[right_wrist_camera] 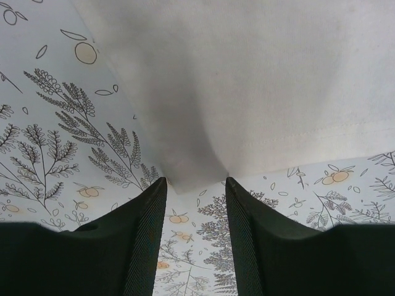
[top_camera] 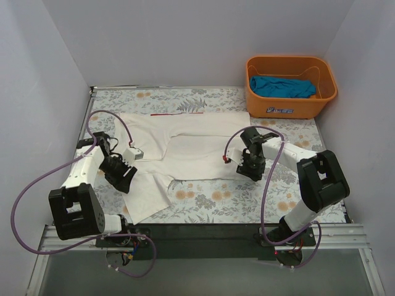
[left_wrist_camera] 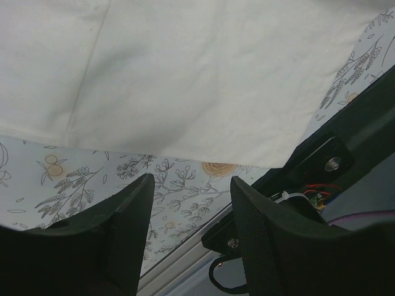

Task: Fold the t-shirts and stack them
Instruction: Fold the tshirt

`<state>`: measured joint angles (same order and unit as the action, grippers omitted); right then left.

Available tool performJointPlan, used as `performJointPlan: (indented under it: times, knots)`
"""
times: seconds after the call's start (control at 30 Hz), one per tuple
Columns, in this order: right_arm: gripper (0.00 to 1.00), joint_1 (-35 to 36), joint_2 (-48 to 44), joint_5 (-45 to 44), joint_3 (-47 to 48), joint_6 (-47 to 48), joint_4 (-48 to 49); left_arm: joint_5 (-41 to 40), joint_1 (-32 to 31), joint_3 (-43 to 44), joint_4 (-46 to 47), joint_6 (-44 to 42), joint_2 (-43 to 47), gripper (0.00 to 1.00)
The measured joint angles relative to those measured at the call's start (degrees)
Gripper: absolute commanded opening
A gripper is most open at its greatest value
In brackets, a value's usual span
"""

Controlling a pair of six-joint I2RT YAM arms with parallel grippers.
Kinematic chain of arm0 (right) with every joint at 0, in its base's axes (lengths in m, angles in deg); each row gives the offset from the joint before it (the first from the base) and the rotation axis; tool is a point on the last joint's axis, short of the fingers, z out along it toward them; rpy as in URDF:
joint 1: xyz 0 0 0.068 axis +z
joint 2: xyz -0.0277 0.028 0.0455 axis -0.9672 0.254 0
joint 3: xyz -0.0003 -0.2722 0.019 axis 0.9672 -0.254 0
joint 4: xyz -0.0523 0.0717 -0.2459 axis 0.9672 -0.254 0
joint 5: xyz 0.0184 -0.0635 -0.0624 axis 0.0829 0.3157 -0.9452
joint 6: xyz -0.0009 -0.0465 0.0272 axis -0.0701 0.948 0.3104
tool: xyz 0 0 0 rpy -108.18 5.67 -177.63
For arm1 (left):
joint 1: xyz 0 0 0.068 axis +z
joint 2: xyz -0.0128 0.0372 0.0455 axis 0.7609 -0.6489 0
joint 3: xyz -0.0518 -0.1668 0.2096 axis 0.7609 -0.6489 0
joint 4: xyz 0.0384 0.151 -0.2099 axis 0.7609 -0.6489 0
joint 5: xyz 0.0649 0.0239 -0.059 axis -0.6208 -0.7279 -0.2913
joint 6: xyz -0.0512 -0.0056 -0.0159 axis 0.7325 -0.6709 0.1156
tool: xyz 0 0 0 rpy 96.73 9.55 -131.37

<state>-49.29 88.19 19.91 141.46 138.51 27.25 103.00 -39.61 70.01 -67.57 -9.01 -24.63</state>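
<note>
On the floral table [top_camera: 296, 197] a white shirt [top_camera: 203, 145] lies flat, its long axis running left to right across the top view. A thin red trim [top_camera: 177, 114] sits on its far edge, and one flap [top_camera: 148, 197] angles off toward the near-left corner. Only this view shows the orange basket [top_camera: 290, 108] at the far right corner, with a teal shirt [top_camera: 281, 86] bunched inside it. It also shows both arms at once: the left gripper [top_camera: 126, 179] is at the shirt's left side above the flap, and the right gripper [top_camera: 249, 171] is at the shirt's near-right edge.

The left wrist view shows what the top view cannot. The left gripper [left_wrist_camera: 191, 203] is spread and holds nothing. Its fingers [left_wrist_camera: 126, 222] are over bare table [left_wrist_camera: 74, 179], and the white shirt [left_wrist_camera: 185, 74] has its edge just ahead of them. A seam line crosses the cloth on the left. The table's near edge and some black hardware [left_wrist_camera: 327, 160] show at the right.

The right wrist view shows the right gripper [right_wrist_camera: 194, 203] spread too. The fingers [right_wrist_camera: 145, 234] flank a corner of the white shirt [right_wrist_camera: 259, 80] that points down into the gap. I cannot tell whether they touch it. A stitched hem [right_wrist_camera: 308, 132] runs along the cloth's edge, with floral table [right_wrist_camera: 55, 123] on either side.
</note>
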Motion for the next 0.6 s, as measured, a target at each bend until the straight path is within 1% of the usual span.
performJointPlan:
  times: [0.2,0.4,0.6]
  knots:
    - [0.48,0.0,-0.7,0.0,-0.3,0.0,0.2,-0.8,-0.2,0.0,0.6,-0.8,0.0,0.51]
    - [0.36,0.4,-1.2,0.0,-0.9,0.0,0.9,-1.0,-1.1,-0.2,0.8,-0.8,0.0,0.50]
    - [0.31,0.5,-0.4,0.1,-1.2,0.1,1.2,-2.3,-4.3,-3.2,3.1,-1.0,1.3,0.53]
